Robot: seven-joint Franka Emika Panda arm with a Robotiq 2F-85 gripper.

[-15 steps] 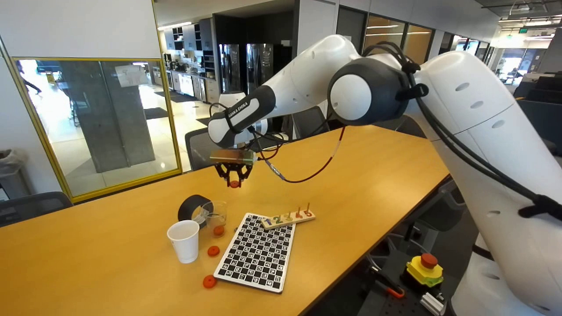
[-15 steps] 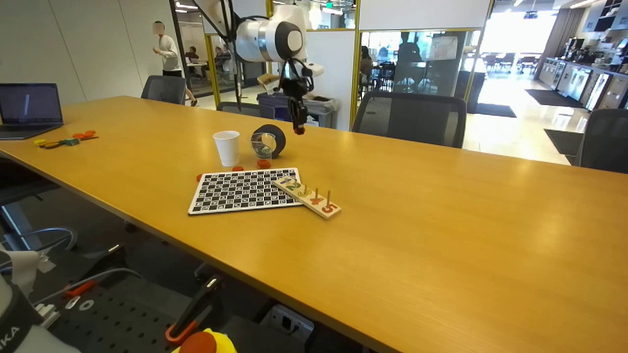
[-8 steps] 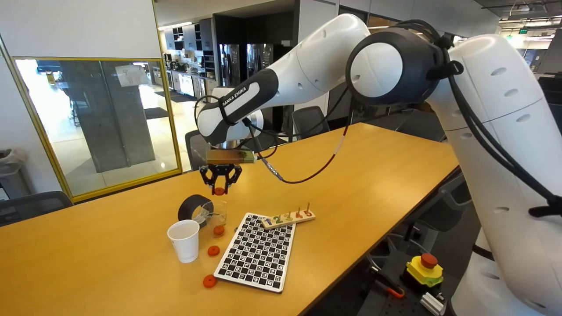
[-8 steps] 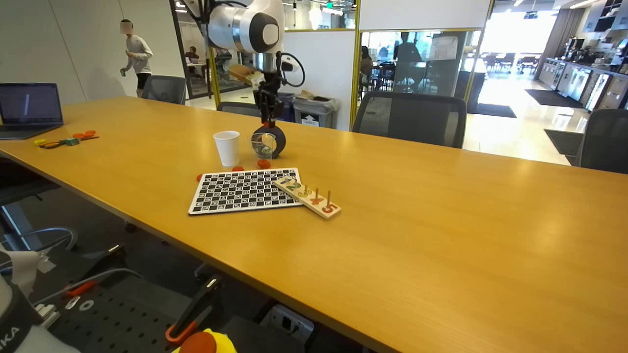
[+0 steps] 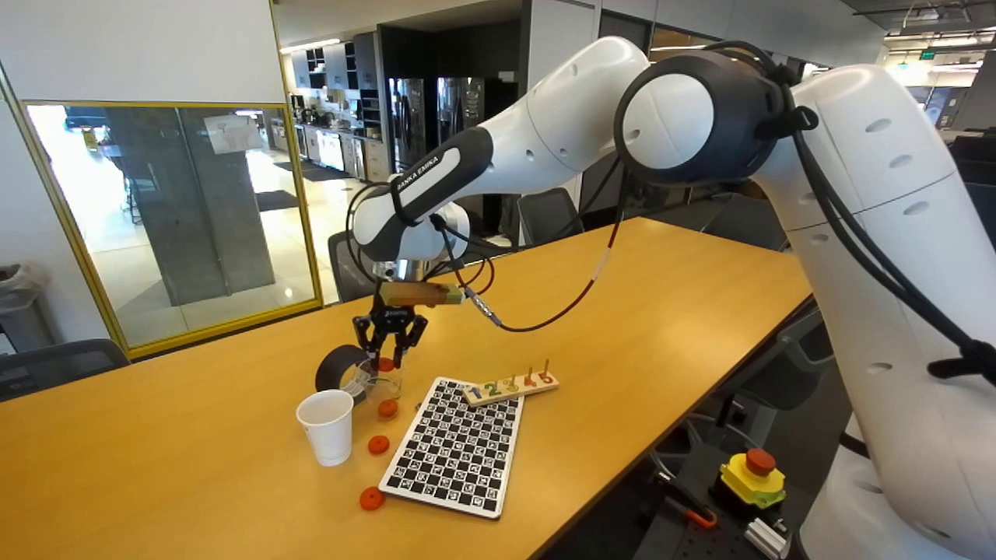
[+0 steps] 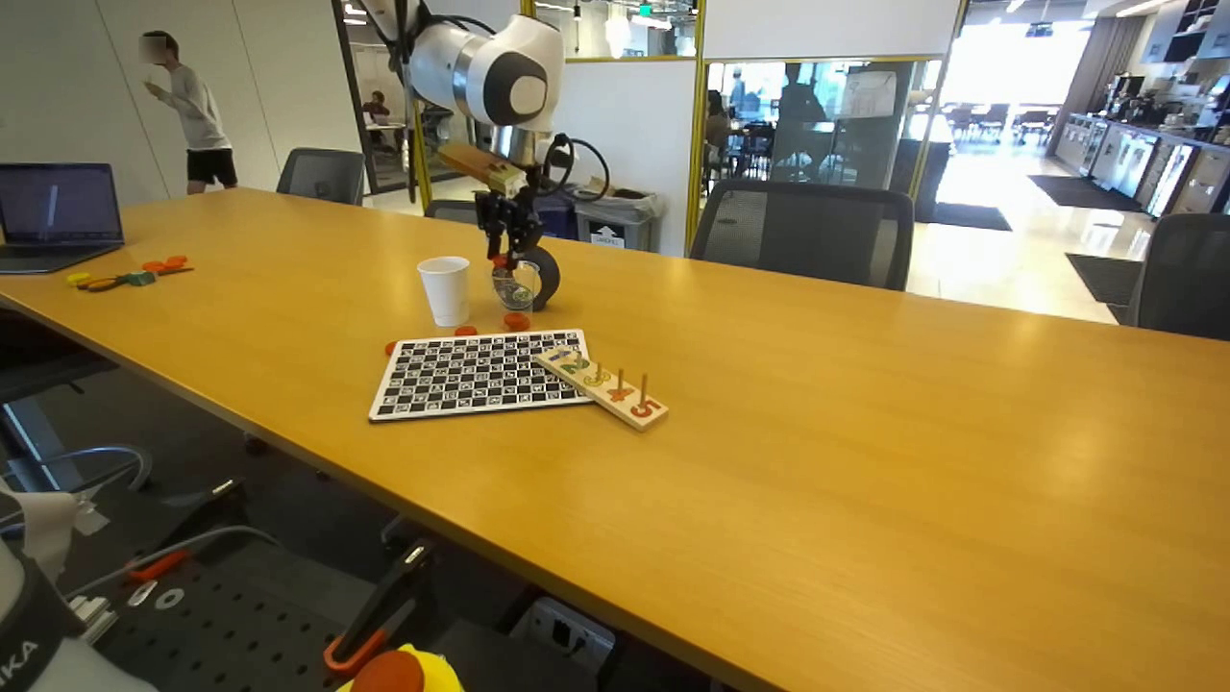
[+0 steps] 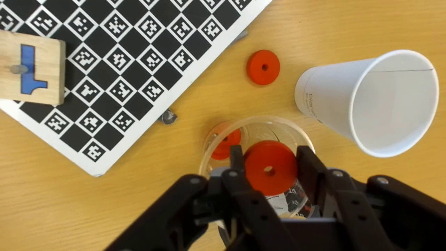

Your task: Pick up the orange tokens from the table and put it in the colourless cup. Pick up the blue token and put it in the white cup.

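Note:
My gripper is shut on an orange token, held flat between the two fingertips over the mouth of the colourless cup. Whether the token has dipped below the rim I cannot tell. Inside that cup, at its bottom, lies another orange token. Two more orange tokens, a nearer one and a farther one, rest on the table between the white cup and the board. The white cup stands upright beside the colourless cup. The blue token is out of view.
A black tape roll stands right behind the colourless cup. The checkered board lies beside the cups, with a wooden numbered peg strip partly over it. At the table's far end are a laptop and several small coloured pieces.
With the orange token in its grip, my gripper has moved across to the mouth of the colourless cup. A person in the background has walked leftward.

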